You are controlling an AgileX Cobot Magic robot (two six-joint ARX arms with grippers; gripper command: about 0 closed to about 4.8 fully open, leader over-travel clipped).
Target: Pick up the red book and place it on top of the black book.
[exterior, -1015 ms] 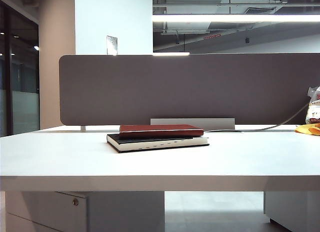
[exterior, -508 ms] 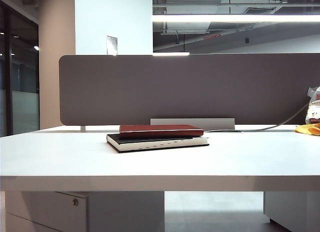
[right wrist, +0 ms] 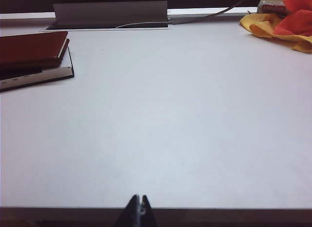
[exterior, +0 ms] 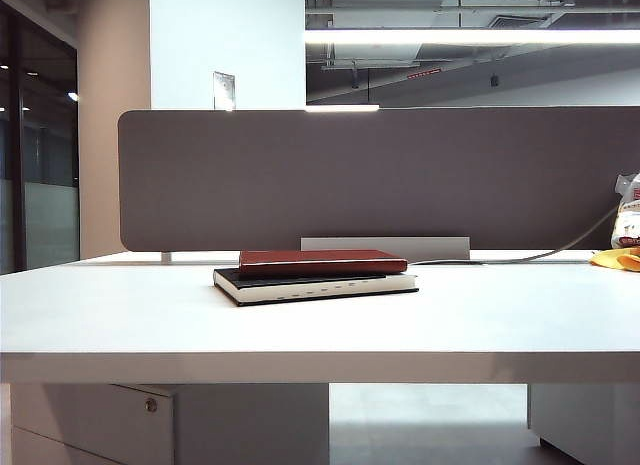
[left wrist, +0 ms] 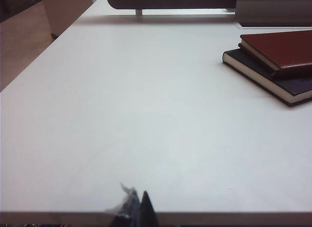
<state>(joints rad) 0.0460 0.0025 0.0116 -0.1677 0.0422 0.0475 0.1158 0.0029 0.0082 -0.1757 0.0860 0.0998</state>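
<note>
We see the red book [exterior: 322, 261] lying on the black book [exterior: 315, 284] at frame centre, while our left gripper [left wrist: 138, 207] and right gripper [right wrist: 139, 209], both closed on nothing, sit at the table's [exterior: 300, 330] near edge.

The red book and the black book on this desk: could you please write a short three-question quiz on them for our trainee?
1. True or false: the red book lies on top of the black book.
2. Which item sits at the desk's far right? A) yellow cloth B) mug C) keyboard
3. Fill in: both pincers are ____ and hold nothing.

Key:
1. True; the stack rests on the white desk.
2. A, the yellow cloth.
3. Shut: the left pincer and right pincer sit at the desk's near edge, well clear of the books.
</note>
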